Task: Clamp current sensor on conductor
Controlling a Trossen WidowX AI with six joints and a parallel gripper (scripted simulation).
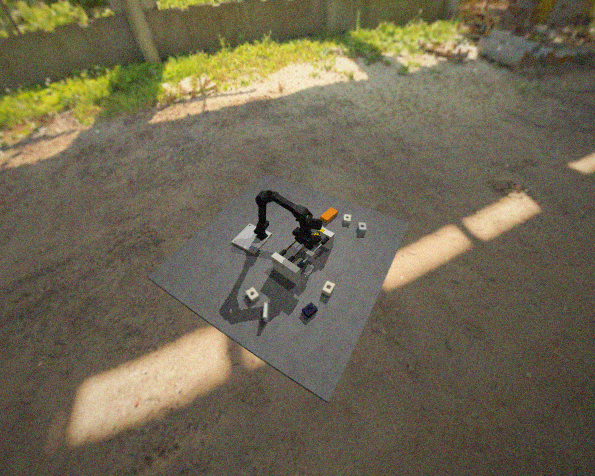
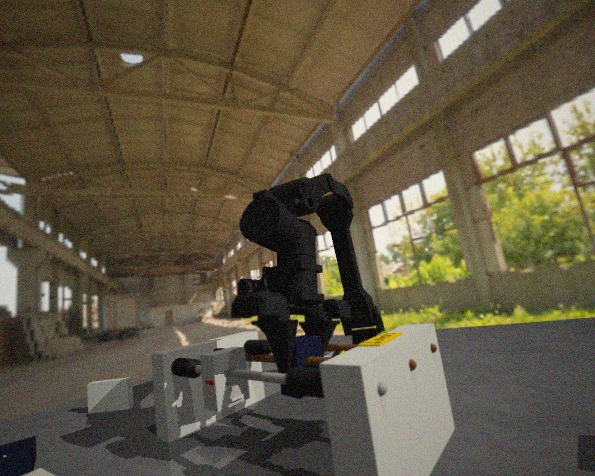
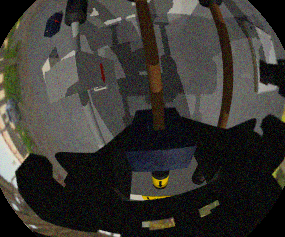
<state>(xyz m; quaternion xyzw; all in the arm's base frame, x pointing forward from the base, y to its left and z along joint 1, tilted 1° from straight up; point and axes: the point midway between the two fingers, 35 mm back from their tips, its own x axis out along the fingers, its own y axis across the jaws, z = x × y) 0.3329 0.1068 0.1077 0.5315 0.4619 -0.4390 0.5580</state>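
My gripper (image 1: pixel 307 239) (image 2: pixel 306 356) (image 3: pixel 155 123) is shut on the dark blue sensor (image 2: pixel 311 347) (image 3: pixel 163 158), low between the two white end blocks. The sensor is at the middle copper conductor (image 3: pixel 155 79), which runs into it in the wrist view. A yellow band (image 3: pixel 160 180) with a black mark shows just past the sensor. A yellow label (image 2: pixel 382 339) lies on top of the nearer end block (image 2: pixel 405 394); its text is unreadable. The black fingers hide much of the sensor; its arrow and latch cannot be made out.
A second copper conductor (image 3: pixel 227 64) and a grey rod (image 2: pixel 256 375) run alongside. A grey block (image 2: pixel 223 366) (image 3: pixel 91 74) with a red mark is by the grey rod. Elsewhere stand an orange block (image 1: pixel 329 214), several small white blocks and a dark blue block (image 1: pixel 309 307) (image 3: pixel 53 24).
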